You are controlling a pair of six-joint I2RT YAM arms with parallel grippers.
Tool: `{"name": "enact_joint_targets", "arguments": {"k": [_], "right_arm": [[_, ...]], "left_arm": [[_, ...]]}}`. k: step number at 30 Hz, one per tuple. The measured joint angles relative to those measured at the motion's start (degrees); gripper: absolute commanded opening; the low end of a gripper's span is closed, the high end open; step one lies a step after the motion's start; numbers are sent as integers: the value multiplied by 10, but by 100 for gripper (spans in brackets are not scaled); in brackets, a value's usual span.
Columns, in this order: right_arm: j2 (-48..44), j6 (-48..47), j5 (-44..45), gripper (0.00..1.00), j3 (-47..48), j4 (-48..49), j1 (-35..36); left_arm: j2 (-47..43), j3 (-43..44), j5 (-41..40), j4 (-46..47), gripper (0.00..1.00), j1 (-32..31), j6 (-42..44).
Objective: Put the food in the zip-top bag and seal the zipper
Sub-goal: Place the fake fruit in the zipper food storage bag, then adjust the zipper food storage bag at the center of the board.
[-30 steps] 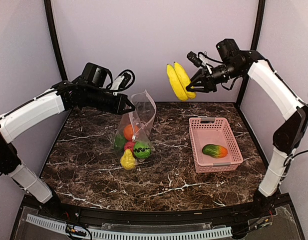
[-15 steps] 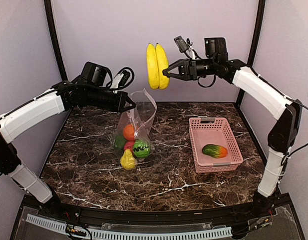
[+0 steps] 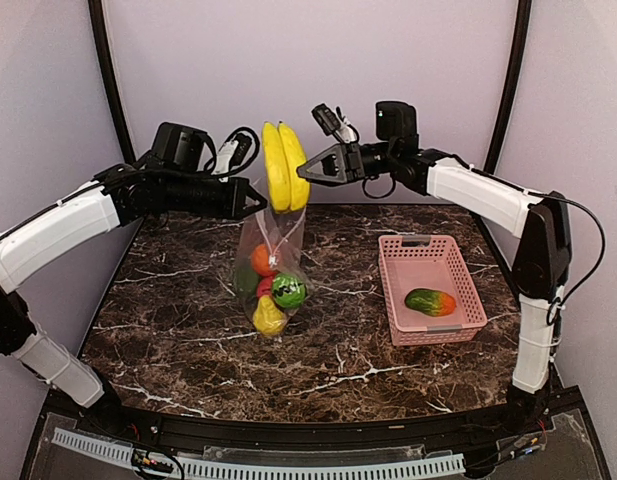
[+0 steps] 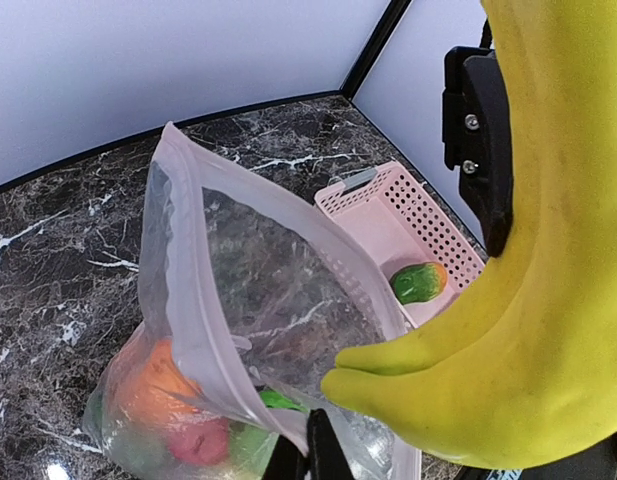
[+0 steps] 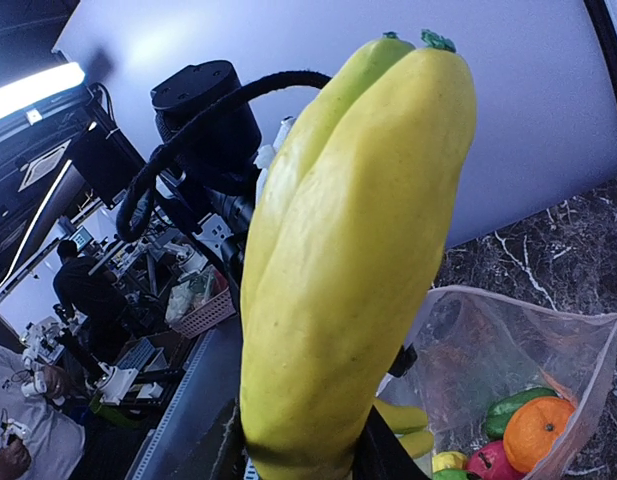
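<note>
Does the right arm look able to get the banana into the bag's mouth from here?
Probably yes. The left gripper holds the zip-top bag up by its rim with the mouth open, and the banana in the right gripper hangs just above it, nothing between.

dark marble table (image 3: 178, 335) — white veins | pink slatted basket (image 3: 429, 272) — on its right side | lilac walls (image 3: 308, 60)

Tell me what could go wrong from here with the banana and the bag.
1. The banana is long and held upright by the right gripper near a narrow mouth. It may catch the rim of the bag instead of sliding in.
2. Only the left gripper holds the bag, by one edge. A push from the banana could pull that edge free or tip the floppy bag, spilling the fruit inside.
</note>
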Motion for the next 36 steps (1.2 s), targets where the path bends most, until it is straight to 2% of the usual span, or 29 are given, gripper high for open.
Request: {"name": "enact_joint_targets", "arguments": {"k": [6,16,21,26,32,36], "right_arm": [[5,10,14,50,-9,13,2],[5,-94,126,54,14,-125,21],[-20,-151,232,49,19,-197,24],[-88,-174,345,48,2,-229,26],[-105,-197,433,30,-6,-252,64],[-93,-193,482,25,-20,-277,88]], "left_arm": [[-11,-12,-9,7,1,0,-3],[-15,-24,-21,20,1,0,-4],[-26,-35,-30,25,1,0,-4],[-33,-45,-34,34,1,0,-5],[-34,-51,-31,45,1,0,-11],[-33,-51,-28,45,1,0,-12]]}}
